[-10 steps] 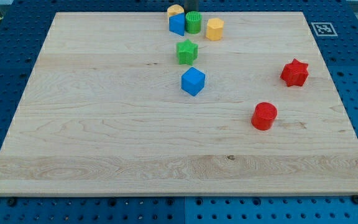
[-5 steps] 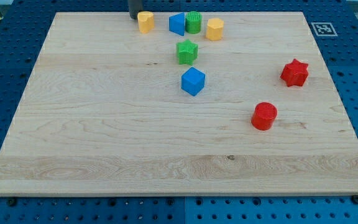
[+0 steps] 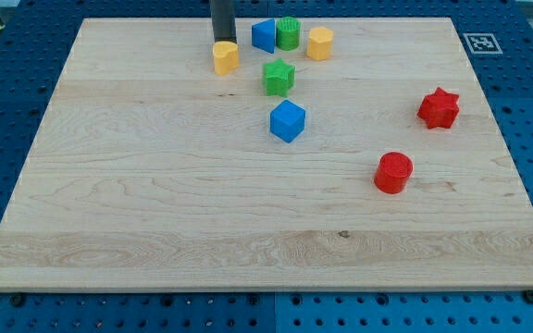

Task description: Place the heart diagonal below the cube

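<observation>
The yellow heart (image 3: 226,57) lies near the view's top, left of the middle. My tip (image 3: 223,42) touches the heart's upper edge, the rod rising straight up out of the frame. The blue cube (image 3: 287,120) sits lower and to the right of the heart. The heart is up and to the left of the cube.
A blue block (image 3: 264,35), a green cylinder (image 3: 288,33) and a yellow hexagon block (image 3: 319,43) stand in a row at the top. A green star (image 3: 278,77) sits between the row and the cube. A red star (image 3: 439,108) and a red cylinder (image 3: 393,172) lie at the right.
The heart went left from beside the blue block at the top edge, then down and a little right. My tip moved with it and now stands above it.
</observation>
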{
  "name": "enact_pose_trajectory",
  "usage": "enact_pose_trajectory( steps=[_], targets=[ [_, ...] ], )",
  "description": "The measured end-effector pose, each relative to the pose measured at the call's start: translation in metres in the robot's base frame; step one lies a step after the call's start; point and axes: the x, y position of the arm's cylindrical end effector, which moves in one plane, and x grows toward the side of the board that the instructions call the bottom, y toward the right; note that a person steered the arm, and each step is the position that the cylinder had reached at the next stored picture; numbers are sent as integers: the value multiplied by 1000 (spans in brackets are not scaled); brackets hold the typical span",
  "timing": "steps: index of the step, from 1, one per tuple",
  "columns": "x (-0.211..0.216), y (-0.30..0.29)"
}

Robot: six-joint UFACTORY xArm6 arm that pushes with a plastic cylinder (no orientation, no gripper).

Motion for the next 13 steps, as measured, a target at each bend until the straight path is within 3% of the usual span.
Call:
enact_pose_trajectory(
  steps=[6, 10, 12, 13],
  targets=[
    [153, -2],
    [146, 7],
    [147, 64],
    [164, 66]
  ],
)
